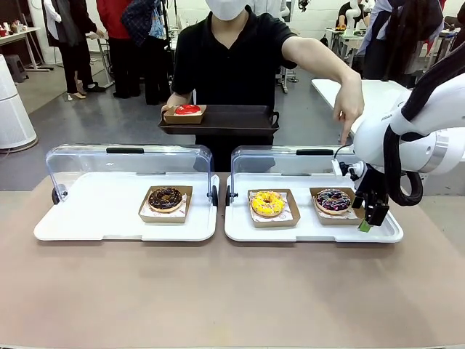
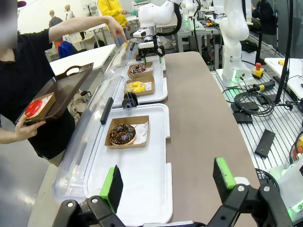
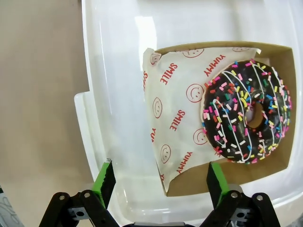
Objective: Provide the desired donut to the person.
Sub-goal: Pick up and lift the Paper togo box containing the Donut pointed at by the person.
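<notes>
The person holds a dark tray [image 1: 225, 120] that carries a red donut [image 1: 187, 110] in a box. Their other hand [image 1: 350, 110] points down at the sprinkled chocolate donut [image 1: 333, 201], which lies in a cardboard box [image 3: 279, 161] on the right white tray [image 1: 312, 231]. My right gripper [image 1: 369, 218] hangs open at that box's near right corner. In the right wrist view the sprinkled donut [image 3: 246, 111] sits beyond the right gripper [image 3: 161, 177], whose jaws straddle the box's corner and paper liner [image 3: 177, 111]. My left gripper [image 2: 168, 178] is open off to the left of the left tray [image 2: 142, 184], short of a chocolate donut [image 2: 123, 134].
A yellow donut [image 1: 267, 203] sits in its box on the right tray, and the plain chocolate donut [image 1: 166, 198] on the left tray [image 1: 94, 218]. Both clear lids [image 1: 131, 163] stand open at the back. Bare brown table [image 1: 232, 291] lies in front.
</notes>
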### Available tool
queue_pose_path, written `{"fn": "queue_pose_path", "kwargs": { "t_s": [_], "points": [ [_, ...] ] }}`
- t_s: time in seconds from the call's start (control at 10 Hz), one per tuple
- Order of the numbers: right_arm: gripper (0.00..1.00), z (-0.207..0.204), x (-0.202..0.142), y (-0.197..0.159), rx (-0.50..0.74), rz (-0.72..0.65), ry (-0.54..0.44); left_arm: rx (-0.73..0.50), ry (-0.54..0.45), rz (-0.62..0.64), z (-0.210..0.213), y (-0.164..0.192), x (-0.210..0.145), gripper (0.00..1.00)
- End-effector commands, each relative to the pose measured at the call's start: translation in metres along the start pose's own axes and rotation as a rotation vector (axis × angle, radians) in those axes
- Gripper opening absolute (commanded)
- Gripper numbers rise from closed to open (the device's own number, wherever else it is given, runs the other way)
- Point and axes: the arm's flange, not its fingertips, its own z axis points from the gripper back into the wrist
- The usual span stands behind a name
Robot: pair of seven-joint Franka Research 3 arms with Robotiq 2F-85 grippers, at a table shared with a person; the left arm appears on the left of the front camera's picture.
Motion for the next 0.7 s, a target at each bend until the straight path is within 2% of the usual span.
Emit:
{"fn": "queue_pose_path", "kwargs": {
  "t_s": [0.0, 0.5, 0.6],
  "points": [
    [1.0, -0.0045, -0.0017, -0.0093, -0.009, -0.006, 0.037, -0.008, 0.002, 0.0, 0.0012, -0.0023, 0.0011, 1.0],
    [0.98, -0.0099, -0.0056, -0.0137, 0.009, 0.011, 0.014, -0.008, 0.002, 0.0, 0.0012, -0.0023, 0.0011, 1.0],
    [0.41, -0.0106, -0.0058, -0.014, 0.007, 0.021, 0.009, -0.008, 0.002, 0.0, 0.0012, -0.0023, 0.0011, 1.0]
  ]
}}
